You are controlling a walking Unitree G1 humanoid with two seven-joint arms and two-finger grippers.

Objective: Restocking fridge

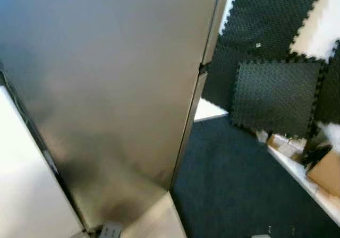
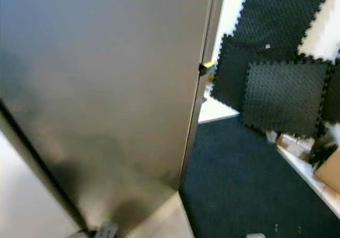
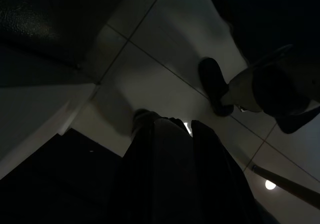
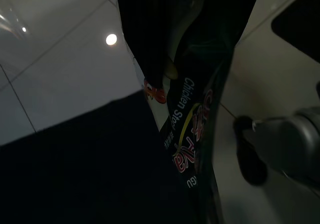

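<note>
A tall stainless-steel fridge door [image 1: 106, 89] stands right in front of me and looks closed; its right edge [image 1: 194, 105] runs down to the floor. A small yellow bit [image 2: 208, 67] shows at the gap between the upper and lower doors. My right gripper [image 4: 187, 79] hangs low over the floor, shut on a dark plastic packet printed "Chicken Stock". My left gripper [image 3: 190, 126] hangs over pale floor tiles in deep shade, its two black fingers pressed together with nothing between them.
Dark carpet [image 1: 234, 185] lies to the right of the fridge. Black foam mats [image 1: 276, 94] and a white foam tile [image 1: 321, 28] lean at the back right. A cardboard box [image 1: 326, 171] and clutter sit on a white ledge [image 1: 297, 169]. My own foot [image 3: 215, 86] rests on the tiles.
</note>
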